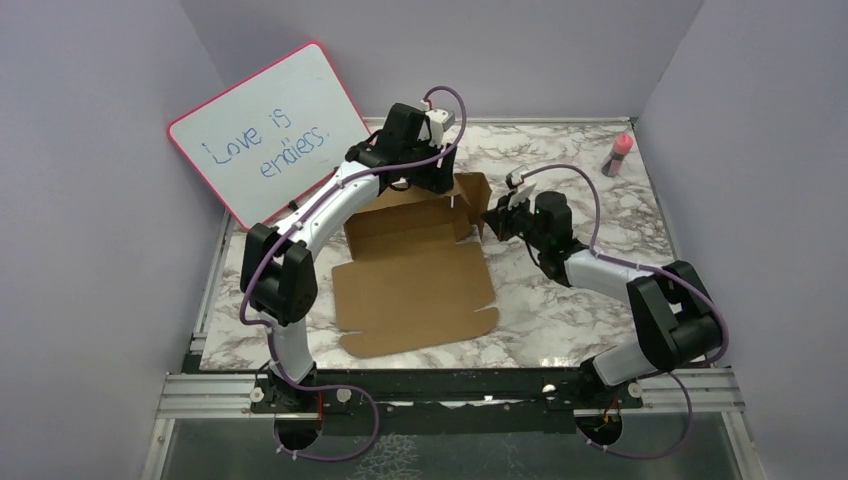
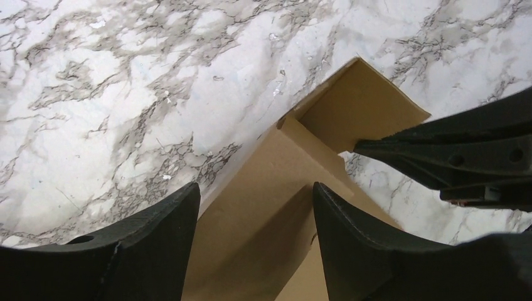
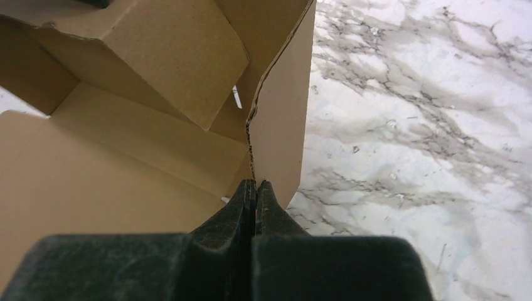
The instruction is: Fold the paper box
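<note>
The plain brown corrugated cardboard box (image 1: 415, 275) lies on the white marble-patterned desk (image 1: 590, 320) between the two arms. It is half formed: the far part has walls standing up, and the near part lies flat.

The left hand (image 2: 254, 188) is wide open and stands over the far wall of the box. This wall passes between its two black fingers (image 2: 157, 244), and I cannot tell if they touch it.

The right hand (image 3: 254, 186) is fully closed, finger against finger, with nothing visible between them. Its tip meets the cut edge of the upright side wall, directly in front of it. Seen from the left hand, the right hand is near on the right side, touching a folded corner flap.
</note>
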`<action>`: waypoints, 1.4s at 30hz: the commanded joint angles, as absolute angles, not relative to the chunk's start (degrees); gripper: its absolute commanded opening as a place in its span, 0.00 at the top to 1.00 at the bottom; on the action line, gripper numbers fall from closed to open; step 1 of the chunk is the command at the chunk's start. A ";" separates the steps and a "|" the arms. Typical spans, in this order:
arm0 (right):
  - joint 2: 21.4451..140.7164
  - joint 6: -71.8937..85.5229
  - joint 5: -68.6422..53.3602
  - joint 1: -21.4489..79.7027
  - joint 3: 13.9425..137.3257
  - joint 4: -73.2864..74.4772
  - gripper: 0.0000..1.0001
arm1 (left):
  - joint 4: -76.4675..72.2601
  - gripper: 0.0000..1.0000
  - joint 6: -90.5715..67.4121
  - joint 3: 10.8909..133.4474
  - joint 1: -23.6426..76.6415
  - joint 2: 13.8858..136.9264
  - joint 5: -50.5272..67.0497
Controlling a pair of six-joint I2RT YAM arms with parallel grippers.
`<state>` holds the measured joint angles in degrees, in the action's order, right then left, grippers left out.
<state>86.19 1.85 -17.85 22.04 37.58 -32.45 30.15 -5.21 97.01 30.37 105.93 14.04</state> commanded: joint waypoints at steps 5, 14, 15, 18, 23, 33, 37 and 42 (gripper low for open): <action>80.54 15.09 -9.30 28.36 37.05 -27.48 0.99 | 32.32 0.39 -6.26 94.94 30.54 107.67 12.31; 79.27 20.07 -0.46 35.72 37.44 -23.92 0.99 | 31.19 0.47 -8.60 92.07 30.67 105.79 12.39; 79.42 20.81 1.55 36.52 37.62 -23.71 0.99 | 31.01 0.48 -8.86 91.65 30.72 105.48 12.39; 80.29 23.01 3.61 38.10 38.43 -23.48 0.99 | 29.91 0.49 -9.84 89.95 30.76 104.51 12.55; 82.93 25.79 6.26 41.23 40.93 -24.38 0.99 | 28.28 0.53 -11.50 86.93 30.85 102.83 13.33; 83.26 16.67 10.52 41.67 41.44 -26.25 0.99 | 30.28 0.41 -9.10 88.83 28.38 93.78 6.09; 83.59 11.70 10.35 41.66 40.64 -29.47 0.99 | 33.34 0.27 -6.27 91.33 26.92 89.60 3.76; 87.14 4.05 10.26 41.13 41.09 -38.84 0.99 | 36.45 0.14 -3.13 89.84 24.82 86.23 3.66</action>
